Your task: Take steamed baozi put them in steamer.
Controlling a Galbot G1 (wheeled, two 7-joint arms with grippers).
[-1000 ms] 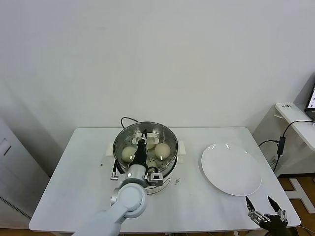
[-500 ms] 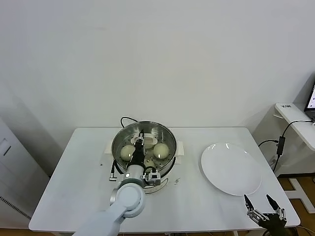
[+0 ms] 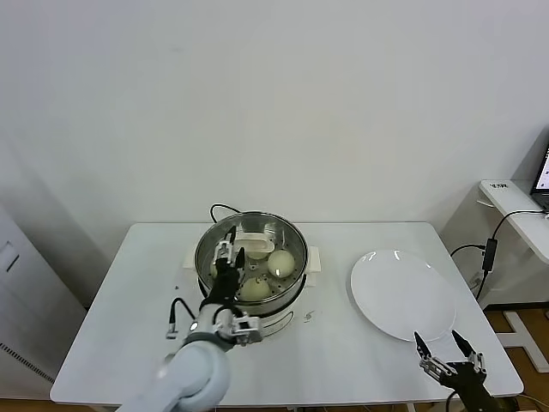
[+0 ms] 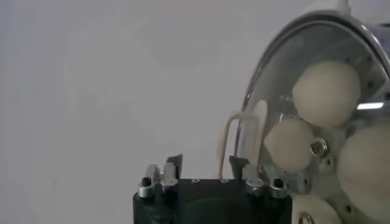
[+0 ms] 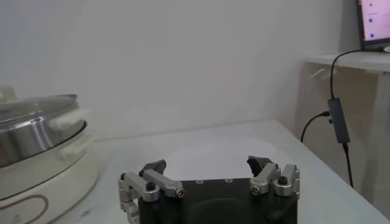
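Observation:
The steamer (image 3: 206,249) stands at the table's middle; it also shows in the left wrist view (image 4: 268,73) and the right wrist view (image 5: 36,131). Several cream-white baozi lie on its tray: one at the right (image 3: 280,262), one at the front (image 3: 253,289). The left wrist view shows them close together (image 4: 326,91) (image 4: 289,143) (image 4: 372,164). My left gripper (image 3: 230,251) (image 4: 206,165) is open and empty over the pot's left rim. My right gripper (image 3: 443,350) (image 5: 207,164) is open and empty at the table's front right corner.
A flat white plate (image 3: 402,294) lies right of the steamer, bare. A black cord (image 3: 219,209) runs behind the pot. A side table (image 3: 515,206) with cables stands at the far right. A wall is close behind the table.
My left gripper has drawn back from over the pot's middle to its left rim, and the arm has swung left. My right gripper has drifted a little left.

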